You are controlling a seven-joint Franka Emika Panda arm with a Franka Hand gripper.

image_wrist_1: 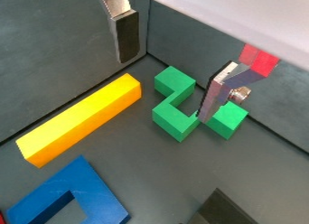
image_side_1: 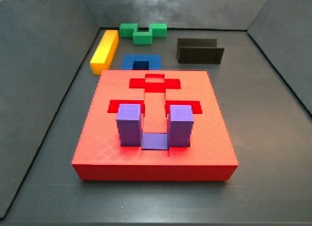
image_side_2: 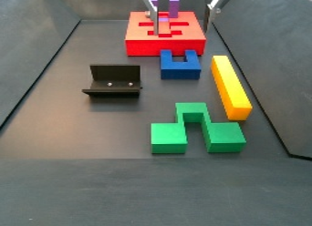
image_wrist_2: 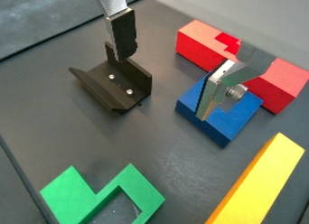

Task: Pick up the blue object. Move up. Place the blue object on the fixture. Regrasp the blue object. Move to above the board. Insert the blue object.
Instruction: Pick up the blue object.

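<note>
Two silver fingers stand wide apart in both wrist views. The gripper is open and empty, and hangs above the floor between the green block and the blue object.

Reading a side view from left to right, with the blue object as the dial's centre:

- **Fixture:** the fixture sits at about 8 o'clock, apart from everything and empty.
- **Blue object:** the blue object lies flat on the floor, with its prongs pointing to 12 o'clock.
- **Board:** the board lies just beside those prongs, with a purple block standing on it.
- **Yellow bar:** the yellow bar runs close by at 3 to 4 o'clock.
- **Green block:** the green block is at 6 o'clock, well apart.

The pick looks to be the step in hand, and I judge crowding to be its main risk. With the jaws this wide, a descending finger could land on the yellow bar or the board's edge, or nudge the blue object askew. Closing off-centre on one prong could twist the piece, leaving it tilted for the fixture and the later insertion.
</note>
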